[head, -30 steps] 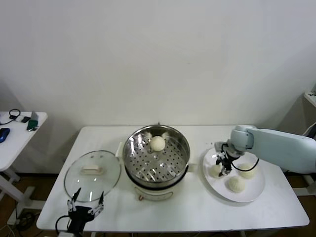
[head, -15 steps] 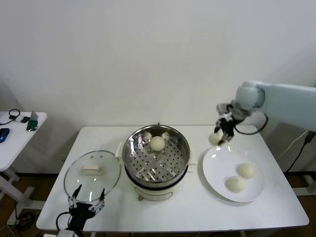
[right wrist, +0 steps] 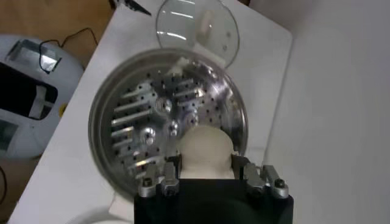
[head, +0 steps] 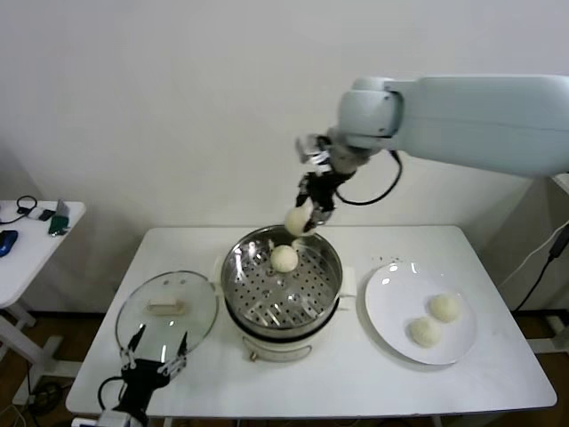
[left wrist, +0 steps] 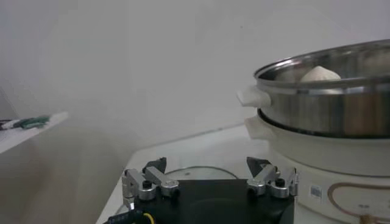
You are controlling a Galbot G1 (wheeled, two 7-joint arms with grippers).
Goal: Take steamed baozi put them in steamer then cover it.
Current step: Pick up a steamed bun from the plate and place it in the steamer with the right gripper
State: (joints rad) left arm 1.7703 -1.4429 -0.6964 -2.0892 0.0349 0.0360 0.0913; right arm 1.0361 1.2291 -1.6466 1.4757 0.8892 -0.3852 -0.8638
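In the right wrist view the held baozi (right wrist: 206, 151) hides part of the tray, and the baozi lying in the steamer (right wrist: 167, 122) cannot be seen behind it. The gripper (right wrist: 206, 173) body is cut off by the picture's edge, as is the plate. In the left wrist view the steamer (left wrist: 326, 97) runs off the edge; only the crown of one baozi (left wrist: 321, 73) clears its rim. The cover (left wrist: 201, 173) is mostly hidden behind the left gripper (left wrist: 210, 181). In the head view the left arm is cut off below the worktop (head: 356, 378) — only its gripper (head: 153, 356) shows.
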